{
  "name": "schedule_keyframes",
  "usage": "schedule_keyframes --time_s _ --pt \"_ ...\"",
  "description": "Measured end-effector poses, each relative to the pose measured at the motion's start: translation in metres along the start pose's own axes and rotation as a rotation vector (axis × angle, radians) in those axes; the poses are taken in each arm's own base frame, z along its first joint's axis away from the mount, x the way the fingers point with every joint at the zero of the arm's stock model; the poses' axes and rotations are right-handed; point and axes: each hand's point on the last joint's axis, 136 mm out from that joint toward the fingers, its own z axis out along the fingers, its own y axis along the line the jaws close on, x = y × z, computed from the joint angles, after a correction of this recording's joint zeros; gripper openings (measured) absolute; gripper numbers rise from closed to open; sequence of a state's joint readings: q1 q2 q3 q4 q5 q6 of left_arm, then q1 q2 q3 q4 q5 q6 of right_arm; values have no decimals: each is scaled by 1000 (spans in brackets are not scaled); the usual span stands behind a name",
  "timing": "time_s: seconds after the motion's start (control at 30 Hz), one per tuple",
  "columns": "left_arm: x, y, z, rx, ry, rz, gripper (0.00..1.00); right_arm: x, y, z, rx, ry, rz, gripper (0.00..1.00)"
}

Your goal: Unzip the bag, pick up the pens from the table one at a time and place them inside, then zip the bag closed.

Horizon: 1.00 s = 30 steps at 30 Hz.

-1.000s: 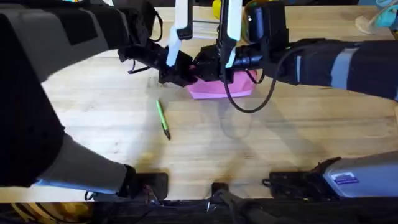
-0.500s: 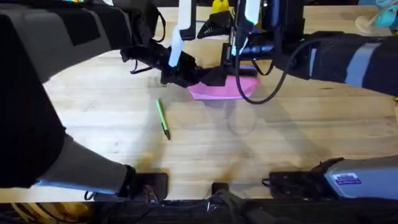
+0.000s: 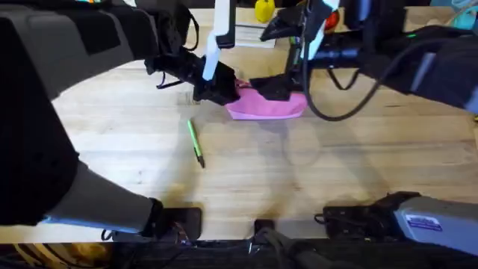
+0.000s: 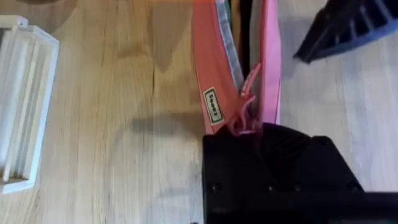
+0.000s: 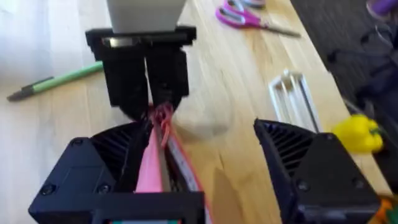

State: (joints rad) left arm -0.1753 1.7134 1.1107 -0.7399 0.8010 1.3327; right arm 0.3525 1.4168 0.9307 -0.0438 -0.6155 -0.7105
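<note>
The pink bag (image 3: 270,106) lies on the table (image 3: 299,164) at the back centre, its zipper (image 4: 239,62) parted along the top. My left gripper (image 3: 222,90) is shut on the bag's left end (image 4: 244,121), next to the pink pull cord. My right gripper (image 5: 199,134) stands open over the bag's middle, and touches nothing. One green pen (image 3: 195,143) lies on the wood in front of the bag's left end, apart from both grippers.
Pink-handled scissors (image 5: 245,15) and a white slatted rack (image 5: 292,93) lie beyond the bag. A yellow toy pepper (image 3: 263,10) sits at the far edge. Bare wood stretches in front of the bag and pen.
My right arm has moved right along the bag's top, away from the left gripper. The left gripper has kept its hold. The pen has not moved.
</note>
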Motion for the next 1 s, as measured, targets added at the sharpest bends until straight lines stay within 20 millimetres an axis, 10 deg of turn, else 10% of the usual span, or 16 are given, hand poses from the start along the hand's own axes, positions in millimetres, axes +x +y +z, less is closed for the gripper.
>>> schedule_keyframes --time_s 0.33,0.57,1.0 --pt "0 1 0 -5 -1 6 56 46 21 -54 54 376 -57 993" --pt "-9 -1 3 7 -31 22 970 39 29 -51 44 391 -131 993" --pt "6 -7 -16 10 -20 -81 993 40 31 -50 39 400 -144 895"
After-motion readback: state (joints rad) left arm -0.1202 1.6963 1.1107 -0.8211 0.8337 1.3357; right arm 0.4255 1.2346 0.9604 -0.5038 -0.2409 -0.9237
